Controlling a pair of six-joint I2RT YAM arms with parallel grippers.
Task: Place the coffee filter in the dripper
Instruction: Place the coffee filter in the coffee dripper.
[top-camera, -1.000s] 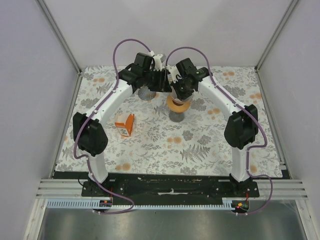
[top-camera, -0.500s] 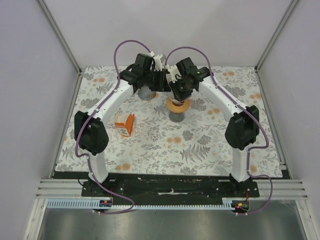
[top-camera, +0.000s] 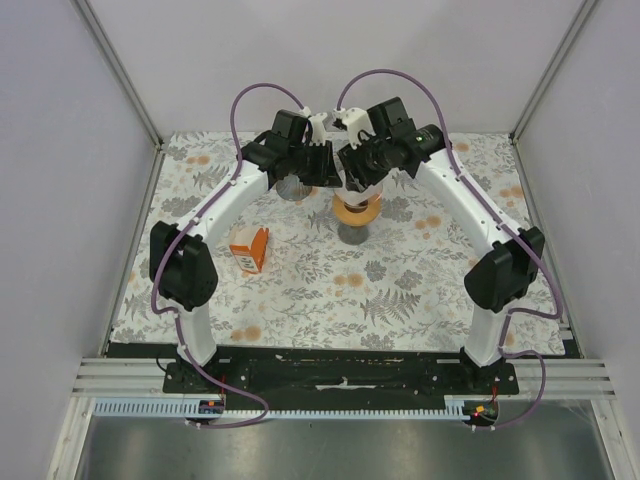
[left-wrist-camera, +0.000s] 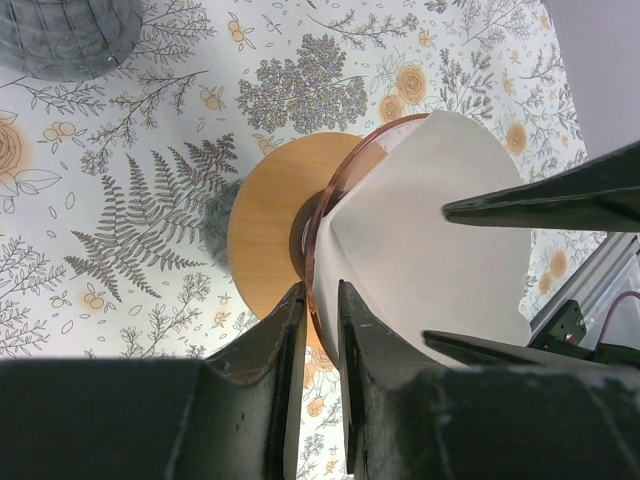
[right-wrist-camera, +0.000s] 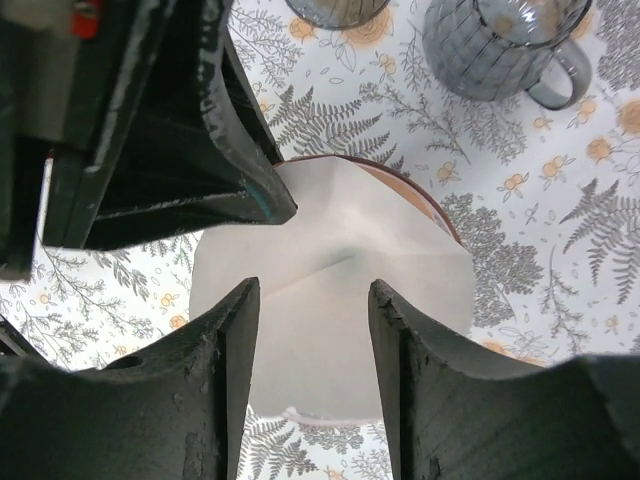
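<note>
The white coffee filter (left-wrist-camera: 430, 230) sits inside the orange dripper (left-wrist-camera: 275, 230), its fan edge standing above the copper-coloured rim. My left gripper (left-wrist-camera: 321, 290) is closed narrowly over that rim, with the filter's wall against the inner finger. Above the filter (right-wrist-camera: 340, 320), my right gripper (right-wrist-camera: 314, 290) is open with nothing between its fingers, and the dripper rim (right-wrist-camera: 425, 200) shows beyond. In the top view both grippers, left (top-camera: 330, 170) and right (top-camera: 358, 178), crowd over the dripper (top-camera: 357, 210) at the mat's far middle and hide most of the filter.
A dark grey ribbed cone (top-camera: 293, 187) stands just left of the dripper. Nearer and further left, an orange-and-white packet (top-camera: 250, 250) lies on the floral mat. A grey mug (right-wrist-camera: 500, 45) and a clear glass vessel (right-wrist-camera: 335, 10) stand behind the dripper.
My right gripper has opened off the filter and drawn up and back to the right. My left gripper has narrowed onto the dripper's rim. The filter now rests in the dripper.
</note>
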